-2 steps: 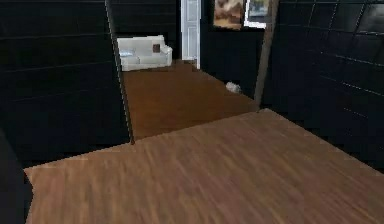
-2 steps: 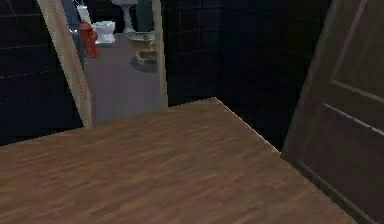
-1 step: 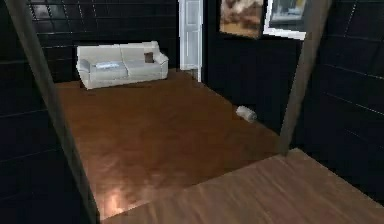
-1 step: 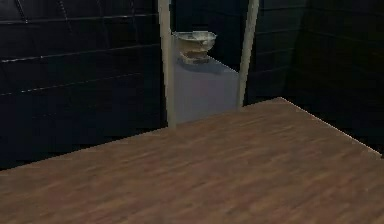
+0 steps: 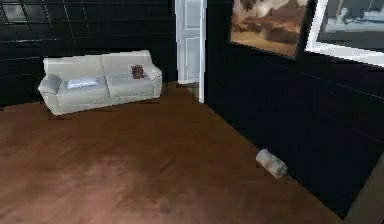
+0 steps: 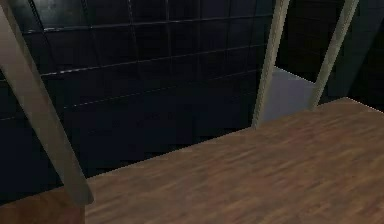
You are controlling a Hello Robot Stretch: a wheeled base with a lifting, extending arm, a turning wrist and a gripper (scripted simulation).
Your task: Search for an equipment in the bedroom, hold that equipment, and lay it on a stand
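Note:
A pale sofa [image 5: 100, 80] stands against the black tiled wall at the forward view's left, with a small dark thing [image 5: 136, 72] on its right seat. A small grey cylinder-like object [image 5: 271, 162] lies on the brown wooden floor next to the dark wall at the forward view's right. A white doorway [image 5: 188, 45] opens behind the sofa's right end. In the arm side view a black tiled wall [image 6: 150, 90] faces me across a strip of wooden floor [image 6: 250, 170].
Two framed pictures [image 5: 268, 25] [image 5: 348, 30] hang on the dark wall at the forward view's right. Pale upright posts [image 6: 40, 110] [image 6: 268, 65] stand in the arm side view, with a lighter opening [image 6: 295, 95] between the posts on the right. Open wooden floor lies ahead.

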